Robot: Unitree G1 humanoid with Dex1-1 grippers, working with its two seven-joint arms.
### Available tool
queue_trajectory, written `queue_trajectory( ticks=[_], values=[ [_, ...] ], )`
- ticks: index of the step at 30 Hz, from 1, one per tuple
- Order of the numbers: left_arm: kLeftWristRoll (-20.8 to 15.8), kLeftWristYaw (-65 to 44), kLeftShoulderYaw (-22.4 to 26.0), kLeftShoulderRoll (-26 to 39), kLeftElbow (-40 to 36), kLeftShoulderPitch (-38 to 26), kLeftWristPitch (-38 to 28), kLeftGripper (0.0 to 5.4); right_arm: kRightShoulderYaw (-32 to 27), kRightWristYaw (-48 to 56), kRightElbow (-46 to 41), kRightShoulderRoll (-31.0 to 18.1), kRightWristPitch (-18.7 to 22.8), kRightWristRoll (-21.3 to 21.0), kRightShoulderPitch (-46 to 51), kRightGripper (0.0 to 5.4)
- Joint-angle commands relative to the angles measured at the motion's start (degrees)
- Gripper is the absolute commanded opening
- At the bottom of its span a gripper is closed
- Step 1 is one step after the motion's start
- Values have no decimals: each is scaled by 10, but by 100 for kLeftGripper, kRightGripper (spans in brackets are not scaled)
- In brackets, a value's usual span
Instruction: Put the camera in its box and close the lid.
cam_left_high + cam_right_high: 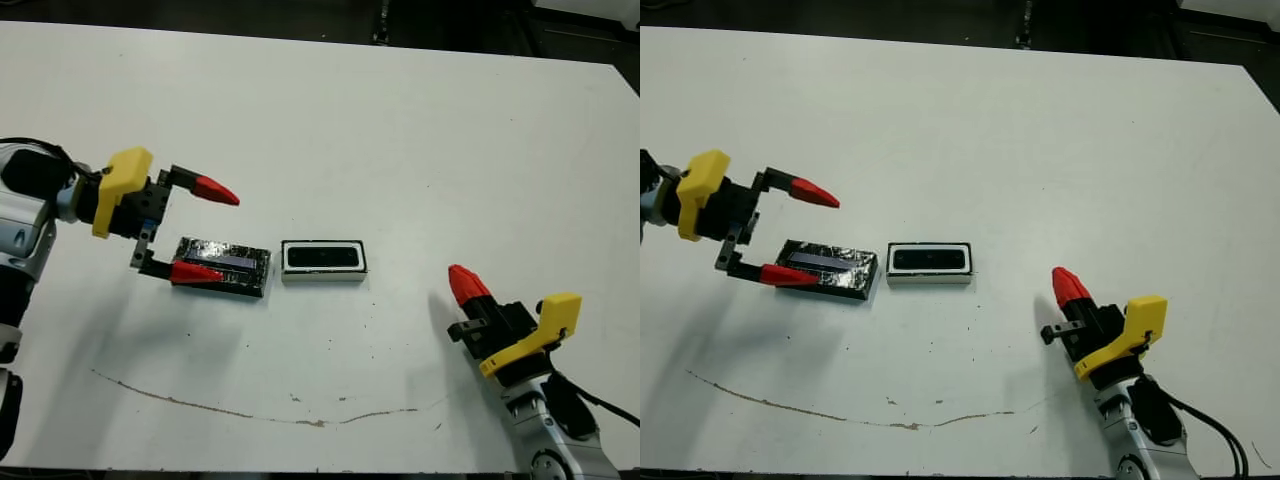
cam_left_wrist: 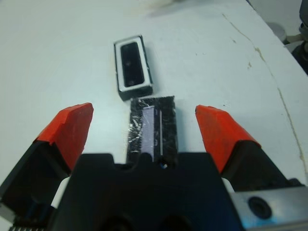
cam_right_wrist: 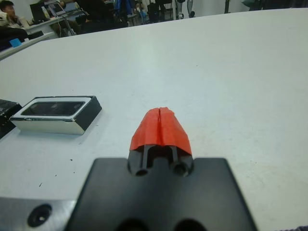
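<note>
Right gripper (image 1: 468, 284) lower right of frame, fingers pressed together, empty, well apart from the box (image 1: 323, 261). Box at centre, camera (image 1: 322, 257) lying inside. Lid (image 1: 223, 266) just left of box, narrow gap between. Left gripper (image 1: 205, 230) spread wide over lid's left end. Table (image 1: 400, 130) bare across upper half. No legible writing.

Both head views look steeply down on the white table (image 1: 400, 130) from the robot's side, sharing nearly the whole tabletop, while the left wrist view peers closely along its fingers at the lid (image 2: 154, 127) and box (image 2: 133, 65), and the right wrist view skims low toward that same box (image 3: 57, 114)
</note>
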Motion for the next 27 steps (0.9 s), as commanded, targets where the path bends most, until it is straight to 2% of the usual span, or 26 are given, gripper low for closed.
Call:
queue_trajectory(
  ticks=[1,9,17,22,27],
  values=[
    [8,-3,-15,2,6,5,5,540,-2,-1,-1,-9,2,3,4,2],
    [29,-3,-12,-19,45,5,-26,540,0,-5,-10,-12,24,14,6,2],
    [88,2,-28,-30,84,-17,-48,540,0,-3,-9,-15,25,16,5,2],
    [103,-2,-32,-37,99,-26,-32,540,3,-4,-11,-19,21,10,6,2],
    [120,5,-33,-40,102,-24,-71,540,2,-2,-11,-21,23,19,6,2]
  ],
)
